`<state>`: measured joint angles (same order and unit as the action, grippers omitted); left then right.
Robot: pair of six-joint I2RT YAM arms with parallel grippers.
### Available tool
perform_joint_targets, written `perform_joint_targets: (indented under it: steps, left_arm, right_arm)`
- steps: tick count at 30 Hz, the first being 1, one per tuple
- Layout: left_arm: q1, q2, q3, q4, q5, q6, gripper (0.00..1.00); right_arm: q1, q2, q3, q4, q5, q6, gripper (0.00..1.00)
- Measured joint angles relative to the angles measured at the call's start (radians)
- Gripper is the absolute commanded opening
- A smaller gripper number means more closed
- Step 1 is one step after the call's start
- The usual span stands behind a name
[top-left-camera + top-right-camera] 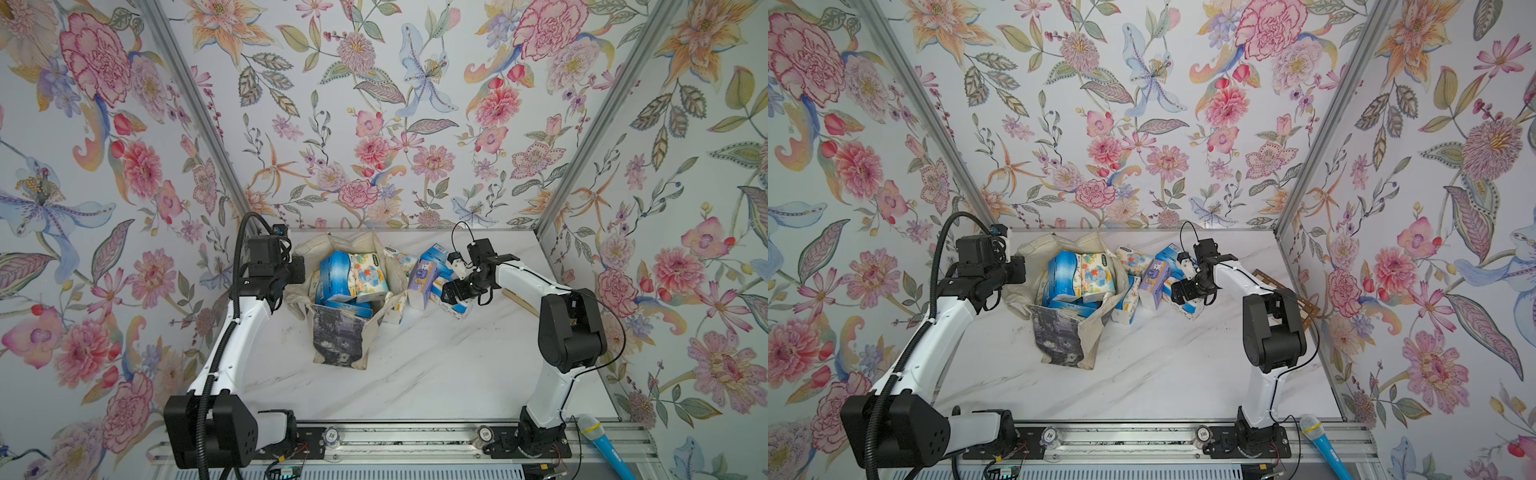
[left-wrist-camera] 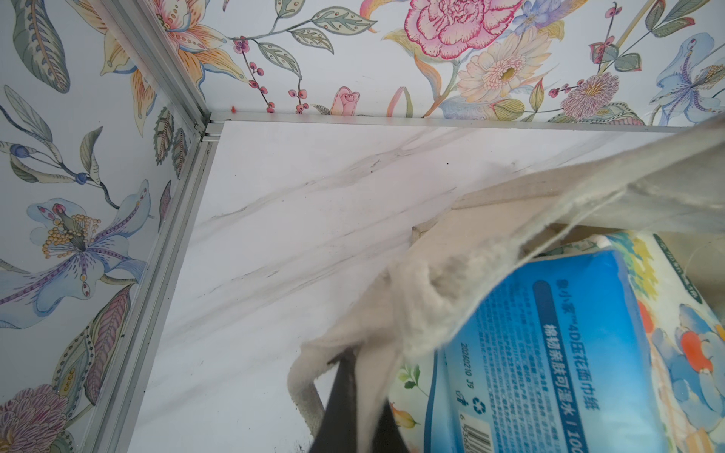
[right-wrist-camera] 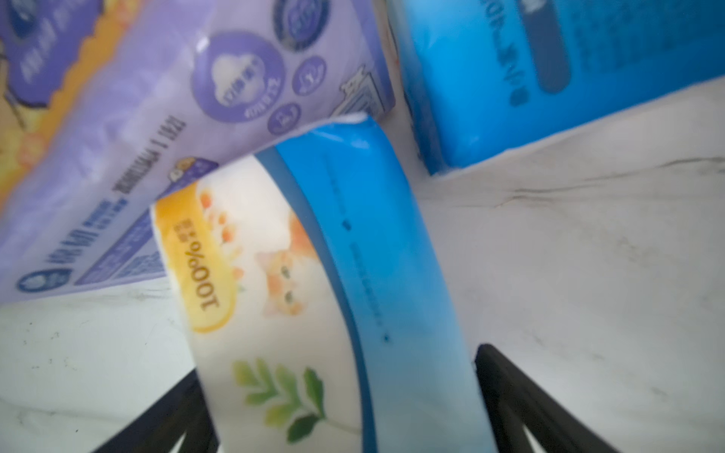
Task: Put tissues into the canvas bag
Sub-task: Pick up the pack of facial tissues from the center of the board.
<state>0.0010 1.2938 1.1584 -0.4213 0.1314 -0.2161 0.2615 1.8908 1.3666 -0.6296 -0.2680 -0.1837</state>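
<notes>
The kitten-print tissue pack [image 3: 314, 294] is lying on the marble tabletop [image 1: 436, 365] on the right arm's side of the canvas bag [image 1: 338, 336], a little apart from it, with a lavender pack [image 3: 157, 117] leaning between it and the bag. It is looking light, soft and squashy under a slick plastic wrap, so a hold across its narrow middle, deep between the fingers, is probably serving best; a pinch at a corner is likely slipping off. The right gripper [image 3: 337, 376] is standing wide open astride it, not visibly squeezing. On the bag's other side the left gripper [image 2: 353, 376] is clamping closed on the cream rim, holding the mouth open over several packs [image 1: 353, 276] already inside.
</notes>
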Motion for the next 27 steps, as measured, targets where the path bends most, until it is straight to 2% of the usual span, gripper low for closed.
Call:
perform_joint_targets:
  steps: [4,8,15,18,21,27]
  left_arm:
    - [0.0,0.001,0.0,0.0,0.015,-0.001,0.0]
    - [0.0,0.003,0.0,0.003,0.022,-0.001,0.0]
    - [0.0,0.003,0.0,0.003,0.022,-0.001,0.0]
    - [0.0,0.002,0.0,0.003,0.022,-0.001,0.0]
    - [0.0,0.002,0.0,0.003,0.023,-0.001,0.0]
    - [0.001,0.002,0.0,0.003,0.035,-0.009,0.0]
  right_arm:
    - [0.008,0.0,-0.026,-0.024,0.018,0.001,0.88]
    - [0.019,-0.001,-0.027,-0.033,0.041,0.013,0.69]
    - [0.021,-0.069,-0.026,-0.061,0.09,0.051,0.5]
    - [0.032,-0.154,-0.01,-0.089,0.132,0.079,0.5]
    - [0.084,-0.242,0.076,-0.116,0.166,0.099,0.51]
    - [0.314,-0.366,0.336,-0.025,0.148,0.11,0.54]
